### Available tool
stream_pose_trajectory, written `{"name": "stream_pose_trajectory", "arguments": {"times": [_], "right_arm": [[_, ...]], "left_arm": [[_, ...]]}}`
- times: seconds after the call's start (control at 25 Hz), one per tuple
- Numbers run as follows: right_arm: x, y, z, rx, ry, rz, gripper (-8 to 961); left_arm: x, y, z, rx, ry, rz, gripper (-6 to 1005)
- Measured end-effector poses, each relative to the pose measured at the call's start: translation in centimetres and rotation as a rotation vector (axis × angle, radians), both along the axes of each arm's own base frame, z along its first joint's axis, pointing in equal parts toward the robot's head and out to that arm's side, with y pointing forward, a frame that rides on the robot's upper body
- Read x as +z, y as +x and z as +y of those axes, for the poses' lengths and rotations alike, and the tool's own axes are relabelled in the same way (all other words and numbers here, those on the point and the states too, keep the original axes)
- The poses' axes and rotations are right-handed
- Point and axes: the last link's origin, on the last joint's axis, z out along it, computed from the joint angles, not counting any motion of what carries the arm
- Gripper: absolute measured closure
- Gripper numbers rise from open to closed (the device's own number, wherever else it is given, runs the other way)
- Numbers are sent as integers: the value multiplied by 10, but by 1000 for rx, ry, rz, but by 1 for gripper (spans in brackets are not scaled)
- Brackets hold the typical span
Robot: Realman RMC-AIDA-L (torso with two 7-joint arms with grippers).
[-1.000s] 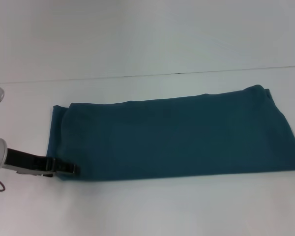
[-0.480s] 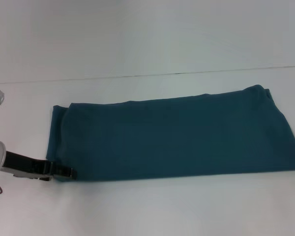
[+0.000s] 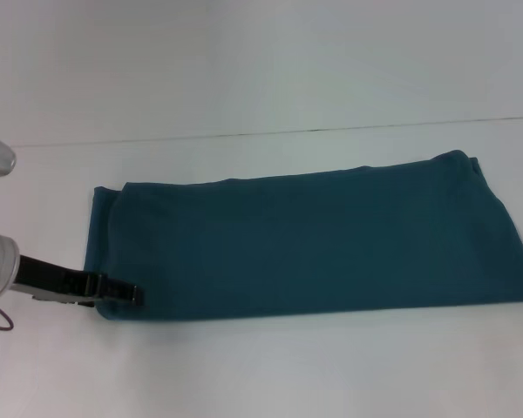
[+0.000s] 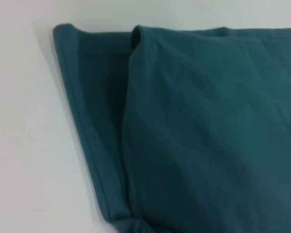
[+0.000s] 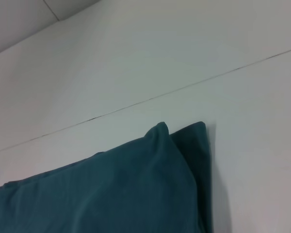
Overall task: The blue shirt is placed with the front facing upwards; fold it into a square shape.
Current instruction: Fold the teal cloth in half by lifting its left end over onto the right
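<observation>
While the white table (image 3: 261, 78) fills most of what I can see, with one thin seam line running across it behind the cloth, the blue shirt (image 3: 314, 239) lies flat in the middle as a long folded band, stretching from the robot's left to its right side. Its plain teal surface faces up, no lettering on show. At the right end the fabric runs to the edge of the head view; from the right wrist view that end's far corner (image 5: 184, 141) shows two stacked layers, the upper one peaked slightly. On the left end a narrow hemmed strip (image 4: 87, 126) of a lower layer peeks out beyond the thicker fold on top. Now the left gripper (image 3: 132, 295) sits low at the shirt's near left corner, its dark fingers reaching onto the cloth edge; the fabric bunches in a small pucker (image 4: 131, 225) right there, but I can't tell whether the fingers are pinching it or just resting. The right gripper is out of sight.
</observation>
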Motion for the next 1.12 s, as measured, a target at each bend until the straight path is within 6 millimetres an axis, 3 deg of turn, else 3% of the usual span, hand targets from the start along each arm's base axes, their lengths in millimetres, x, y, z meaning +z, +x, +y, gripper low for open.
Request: {"name": "stream_pose_trajectory", "arguments": {"times": [1.12], "right_arm": [[0, -3, 4, 9, 2, -1, 146]], "left_arm": [[3, -6, 5, 6, 52, 27, 146]]}}
